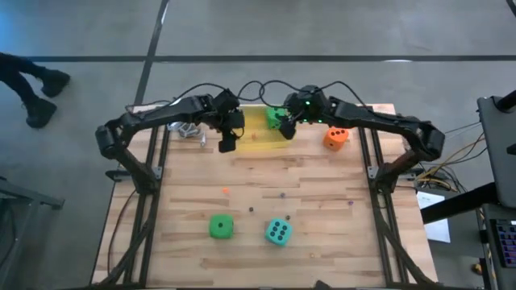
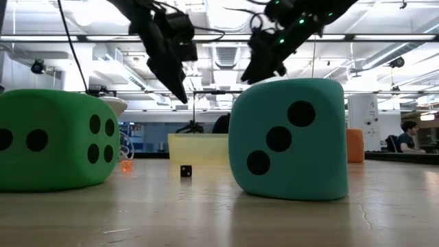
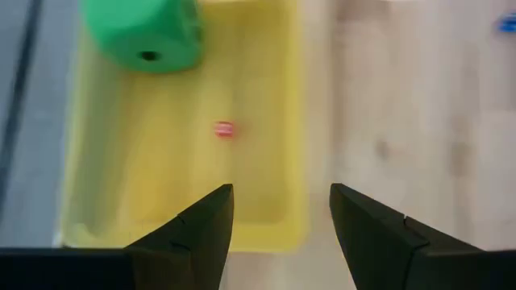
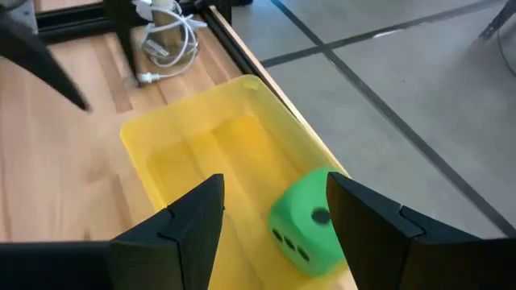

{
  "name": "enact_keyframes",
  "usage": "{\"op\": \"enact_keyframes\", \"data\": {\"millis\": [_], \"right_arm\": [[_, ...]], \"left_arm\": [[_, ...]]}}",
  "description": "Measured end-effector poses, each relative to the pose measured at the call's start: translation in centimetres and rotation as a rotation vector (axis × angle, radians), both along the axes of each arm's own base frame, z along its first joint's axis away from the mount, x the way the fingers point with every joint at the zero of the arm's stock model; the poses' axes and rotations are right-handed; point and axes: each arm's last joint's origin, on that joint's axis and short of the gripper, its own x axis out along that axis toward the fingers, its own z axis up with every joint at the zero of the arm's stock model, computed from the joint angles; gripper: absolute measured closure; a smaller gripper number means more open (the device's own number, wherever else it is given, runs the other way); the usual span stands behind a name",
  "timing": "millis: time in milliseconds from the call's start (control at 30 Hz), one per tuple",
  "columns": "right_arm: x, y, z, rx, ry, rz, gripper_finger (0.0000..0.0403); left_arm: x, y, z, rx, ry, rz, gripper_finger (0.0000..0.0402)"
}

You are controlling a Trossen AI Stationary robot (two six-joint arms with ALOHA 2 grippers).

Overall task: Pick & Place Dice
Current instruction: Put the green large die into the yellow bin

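**Both grippers open over the yellow tray, one green die inside it**

A pale wooden-plank table (image 1: 274, 209) stands on a grey concrete floor, and the low view looks across it into a bright open room with ceiling lights, where a seated person (image 2: 409, 134) shows at the far right. At the table's far edge lies a shallow, translucent yellow plastic tray (image 1: 256, 127).

A bright green soft cube with black pips (image 4: 310, 221) sits inside the tray, at the end nearer the right arm. A tiny red speck (image 3: 224, 129) also lies on the tray floor; what it is cannot be told.

The left gripper (image 1: 228, 142) hangs above the tray's other end, by its near rim, its two dark fingers (image 3: 197, 234) spread apart with nothing between them. The right gripper (image 1: 286, 129) hovers well above the green die in the tray, fingers likewise parted and empty, not touching the cube.

An orange soft cube with black pips (image 1: 336, 138) rests on the table just beyond the tray's right end, beneath the right arm. Two more dice sit well apart from the tray near the table's front edge: a second bright green cube (image 1: 221, 226) and, just right of it, a teal cube (image 1: 278, 232), tilted a little. In the low view these two fill the foreground.

A coil of white cable (image 4: 165, 36) lies at the far left corner of the table, near the tray.
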Motion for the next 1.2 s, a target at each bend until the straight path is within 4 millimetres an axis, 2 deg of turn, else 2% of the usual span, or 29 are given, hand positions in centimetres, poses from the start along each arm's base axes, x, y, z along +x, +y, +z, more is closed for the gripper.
{"op": "enact_keyframes", "data": {"millis": [167,400,600,867,967,1100,1200], "right_arm": [[-3.4,1.8,1.0,0.018,-0.044,-0.023,0.0188],[-7.9,4.3,0.2,0.093,-0.115,-0.078,0.0188],[-10.7,6.8,-1.0,0.148,-0.173,-0.074,0.0188],[-13.1,9.2,-3.2,0.194,-0.225,-0.033,0.0188],[-13.5,9.7,-4.1,0.196,-0.241,-0.022,0.0188],[-13.8,9.9,-4.8,0.200,-0.282,-0.017,0.0188],[-13.8,9.9,-5.4,0.205,-0.279,-0.020,0.0188]], "left_arm": [[-0.1,-2.7,1.4,-0.022,-0.018,-0.041,0.0206],[0.2,-6.4,1.9,-0.052,0.011,-0.124,0.0214],[0.2,-9.2,1.7,-0.105,0.079,-0.144,0.0213],[-0.3,-13.5,1.3,-0.170,0.205,-0.214,0.0212],[-0.3,-14.9,1.3,-0.236,0.209,-0.208,0.0213],[-0.2,-16.8,1.4,-0.415,0.201,-0.207,0.0211],[0.1,-18.4,1.6,-0.444,0.176,-0.214,0.0211]]}}
